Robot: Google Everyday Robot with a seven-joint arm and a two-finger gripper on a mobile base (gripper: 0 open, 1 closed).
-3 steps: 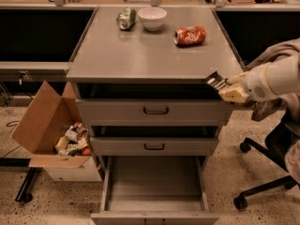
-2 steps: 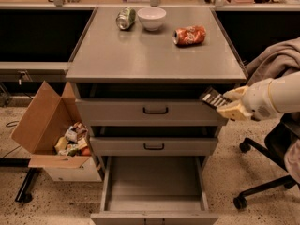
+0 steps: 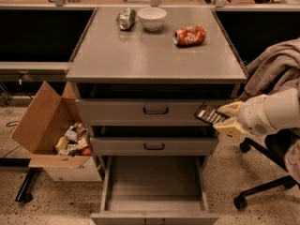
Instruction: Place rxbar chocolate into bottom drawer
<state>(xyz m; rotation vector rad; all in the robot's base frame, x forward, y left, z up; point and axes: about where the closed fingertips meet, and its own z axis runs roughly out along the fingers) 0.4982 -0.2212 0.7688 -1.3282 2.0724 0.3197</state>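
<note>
My gripper (image 3: pixel 228 118) comes in from the right on a white arm and is shut on the rxbar chocolate (image 3: pixel 209 114), a flat black bar with pale print. It holds the bar in the air in front of the right end of the top drawer front, above and right of the bottom drawer (image 3: pixel 154 184). The bottom drawer is pulled open, and its plain grey floor shows nothing on it.
The grey cabinet top (image 3: pixel 154 55) carries a crushed orange can (image 3: pixel 190 35), a white bowl (image 3: pixel 151 18) and a green can (image 3: pixel 125 19). Two upper drawers with black handles (image 3: pixel 155 110) are nearly shut. A cardboard box of wrappers (image 3: pixel 56 135) stands left; an office chair (image 3: pixel 272 172) stands right.
My gripper has moved down and slightly left with the bar, from beside the cabinet top's right edge to the level of the top drawer front.
</note>
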